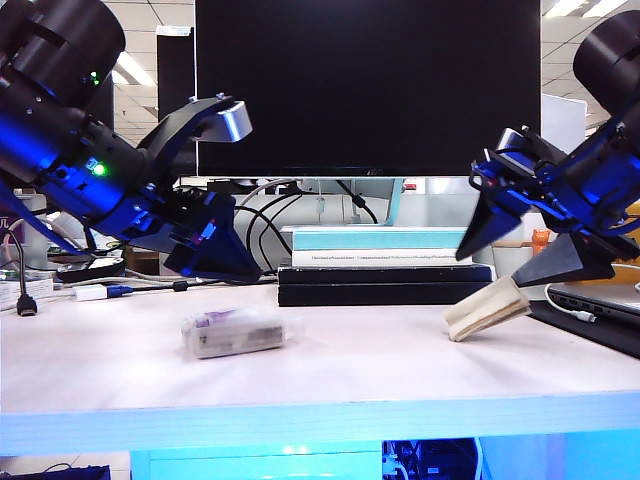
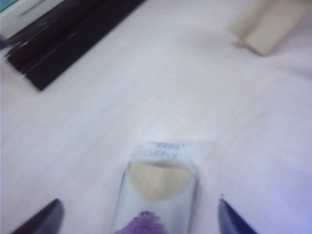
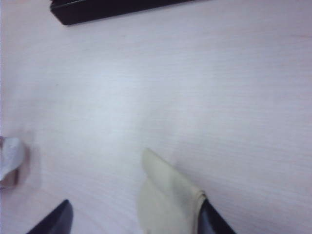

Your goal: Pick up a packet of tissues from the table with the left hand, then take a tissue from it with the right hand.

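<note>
The packet of tissues [image 1: 235, 333] lies flat on the table [image 1: 360, 385], left of the middle. It is clear plastic with purple print. My left gripper [image 1: 225, 262] hangs just above and behind it, open. In the left wrist view the packet [image 2: 158, 187] sits between the wide-apart fingertips [image 2: 48, 219], touching neither. The cream tissue [image 1: 487, 310] rests on the table at the right, leaning against the lower finger of my open right gripper [image 1: 487, 270]. In the right wrist view the tissue [image 3: 165, 195] touches one fingertip [image 3: 214, 223], and the other stands far off.
A black monitor [image 1: 365, 85] stands at the back behind a stack of books [image 1: 385, 265]. A laptop [image 1: 600, 310] lies at the far right, under the right arm. Cables and plugs [image 1: 100, 290] lie at the back left. The table's light blue front edge [image 1: 320, 420] is near.
</note>
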`<state>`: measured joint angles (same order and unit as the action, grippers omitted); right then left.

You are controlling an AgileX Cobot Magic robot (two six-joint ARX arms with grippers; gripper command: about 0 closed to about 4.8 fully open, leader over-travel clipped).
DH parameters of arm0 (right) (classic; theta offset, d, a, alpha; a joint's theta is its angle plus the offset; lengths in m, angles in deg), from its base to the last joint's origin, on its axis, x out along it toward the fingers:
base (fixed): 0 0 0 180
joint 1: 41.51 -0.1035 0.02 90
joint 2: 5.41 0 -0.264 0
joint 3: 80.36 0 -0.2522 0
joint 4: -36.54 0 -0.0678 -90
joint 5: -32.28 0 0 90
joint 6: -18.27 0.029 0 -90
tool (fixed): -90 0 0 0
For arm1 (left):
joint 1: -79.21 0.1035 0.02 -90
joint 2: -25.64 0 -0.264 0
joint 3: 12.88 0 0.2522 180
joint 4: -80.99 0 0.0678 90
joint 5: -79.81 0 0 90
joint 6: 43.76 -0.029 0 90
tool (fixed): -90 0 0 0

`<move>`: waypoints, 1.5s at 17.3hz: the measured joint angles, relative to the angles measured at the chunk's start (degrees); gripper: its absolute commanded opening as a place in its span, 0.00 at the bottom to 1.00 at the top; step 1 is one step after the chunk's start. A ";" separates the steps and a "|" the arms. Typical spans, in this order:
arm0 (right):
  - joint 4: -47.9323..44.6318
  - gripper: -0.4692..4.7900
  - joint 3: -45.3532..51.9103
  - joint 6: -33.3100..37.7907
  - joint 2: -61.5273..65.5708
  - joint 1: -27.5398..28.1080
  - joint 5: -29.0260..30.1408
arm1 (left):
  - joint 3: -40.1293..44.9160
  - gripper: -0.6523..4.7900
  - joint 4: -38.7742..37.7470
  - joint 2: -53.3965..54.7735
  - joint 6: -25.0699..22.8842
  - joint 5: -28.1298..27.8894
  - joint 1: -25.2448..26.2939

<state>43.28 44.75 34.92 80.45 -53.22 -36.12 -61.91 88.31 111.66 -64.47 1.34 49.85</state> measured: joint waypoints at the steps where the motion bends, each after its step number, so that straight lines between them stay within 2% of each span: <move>1: 0.00 0.76 0.00 0.02 0.00 -0.02 -0.13 | 0.00 1.00 0.13 0.00 0.11 -0.94 0.02; 5: 0.46 0.75 0.00 1.18 -0.04 -0.04 1.79 | 0.00 1.00 0.15 -0.04 2.69 -2.82 0.00; 7: 0.59 0.72 0.04 2.89 -0.44 0.04 11.15 | 0.00 1.00 0.28 -0.17 3.45 -2.80 0.00; 8: -0.46 0.72 0.04 3.02 -0.70 -0.22 12.74 | 0.00 1.00 0.42 -0.17 3.69 -2.78 0.00; 11: -1.81 0.73 -0.02 2.99 -1.62 -0.55 3.54 | 0.00 1.00 0.57 -0.20 4.61 -2.78 0.00; 12: -1.11 0.72 0.00 3.02 -1.62 -0.24 3.26 | 0.00 1.00 0.57 -0.20 5.20 -2.78 0.00; 13: -1.05 0.72 0.00 3.13 -1.62 -0.09 7.02 | 0.00 1.00 0.57 -0.20 6.16 -1.95 0.00; 15: -3.61 0.72 0.00 5.18 -1.46 -0.57 20.02 | 0.00 1.00 0.85 -0.20 7.85 1.44 0.00; 16: -5.27 0.72 0.00 6.45 -1.46 -0.63 23.41 | 0.00 1.00 1.16 -0.20 8.41 2.47 -0.02; 19: -6.56 0.72 -0.02 9.18 -1.46 -0.13 24.63 | 0.00 1.00 2.08 -0.20 8.74 6.08 0.00; 21: -7.26 0.72 0.00 12.48 -1.46 -0.22 28.17 | 0.00 1.00 2.34 -0.20 8.74 10.71 0.00; 24: -13.11 0.72 0.00 19.63 -1.46 -0.44 33.86 | 0.00 1.00 4.44 -0.09 8.74 17.73 0.00; 26: -18.38 0.67 0.00 24.52 -1.46 -0.46 35.80 | 0.00 1.00 5.40 -0.09 8.76 20.74 0.00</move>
<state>24.89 44.75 59.44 78.99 -53.68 -0.32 -61.91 93.71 111.57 -55.71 22.09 49.85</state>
